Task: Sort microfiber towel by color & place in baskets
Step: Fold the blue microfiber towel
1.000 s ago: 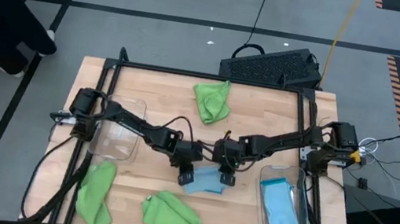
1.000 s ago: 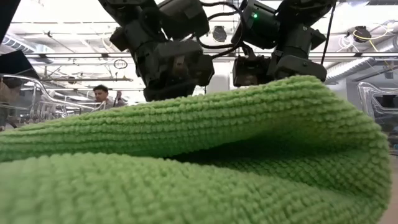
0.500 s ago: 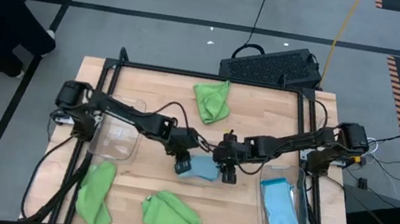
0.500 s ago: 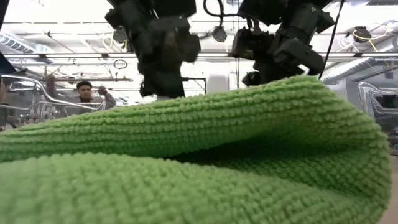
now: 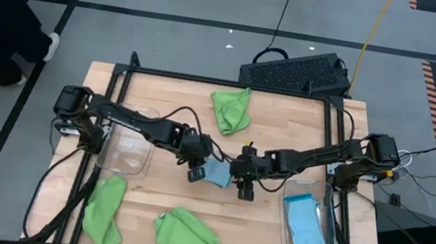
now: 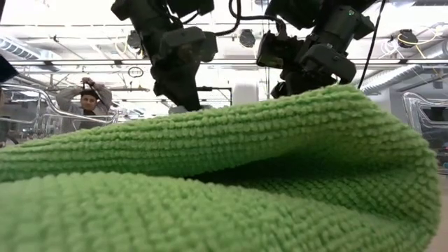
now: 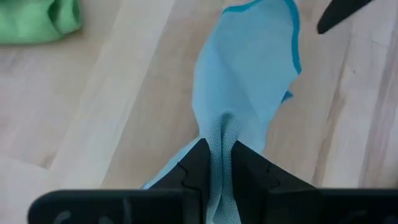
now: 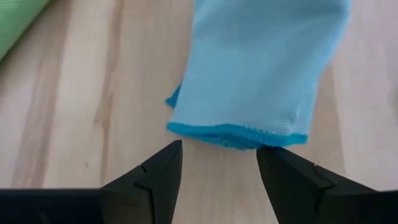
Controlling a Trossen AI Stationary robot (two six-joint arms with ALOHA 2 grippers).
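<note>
Centre of the tabletop [image 5: 177, 107]: the left gripper [image 7: 216, 163] pinches a fold of a light blue towel [image 7: 249, 81], its fingers pressed together on the cloth. The right gripper [image 8: 219, 163] sits just beside the towel's other edge, fingers spread and apart from it. A blue towel [image 5: 305, 223] lies in the clear basket [image 5: 287, 241] at the right edge; the clear basket [image 5: 119, 159] at the left edge holds none. One green towel [image 5: 230, 109] lies near the far edge and two green towels [image 5: 183, 236] along the near edge.
</note>
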